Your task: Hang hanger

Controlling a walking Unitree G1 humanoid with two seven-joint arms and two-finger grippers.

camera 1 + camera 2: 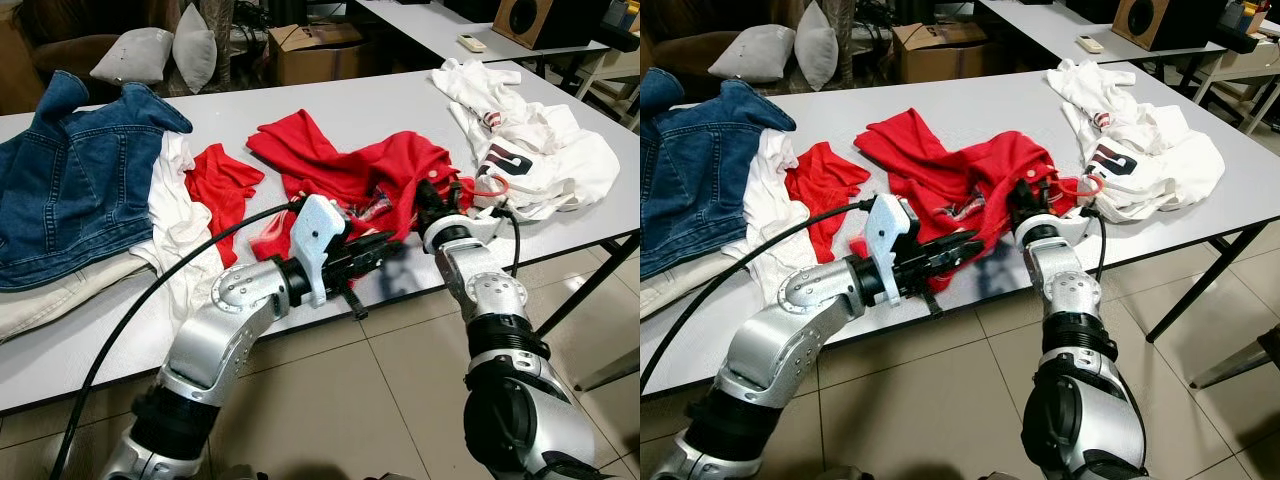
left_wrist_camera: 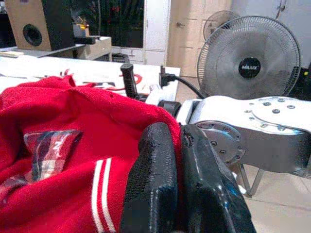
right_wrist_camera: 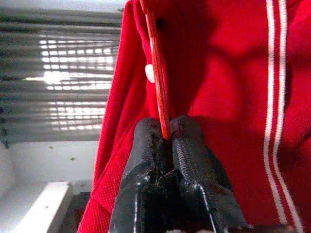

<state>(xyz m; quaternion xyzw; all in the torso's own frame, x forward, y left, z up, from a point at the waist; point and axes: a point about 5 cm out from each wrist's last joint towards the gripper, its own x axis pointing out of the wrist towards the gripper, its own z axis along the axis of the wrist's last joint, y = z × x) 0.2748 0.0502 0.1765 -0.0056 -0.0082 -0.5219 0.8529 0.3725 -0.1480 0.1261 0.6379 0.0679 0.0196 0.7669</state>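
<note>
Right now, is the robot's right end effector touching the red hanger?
Touching. In the right wrist view, the right end effector is shut on the thin red hanger, which runs up from between its two black fingers beside the red shirt.

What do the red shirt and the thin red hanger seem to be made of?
Red shirt: soft knit fabric, matte, going by its folds and fine weave. Hanger: probably glossy plastic, a thin rigid strip with sheen, clamped in the right pincer.
</note>
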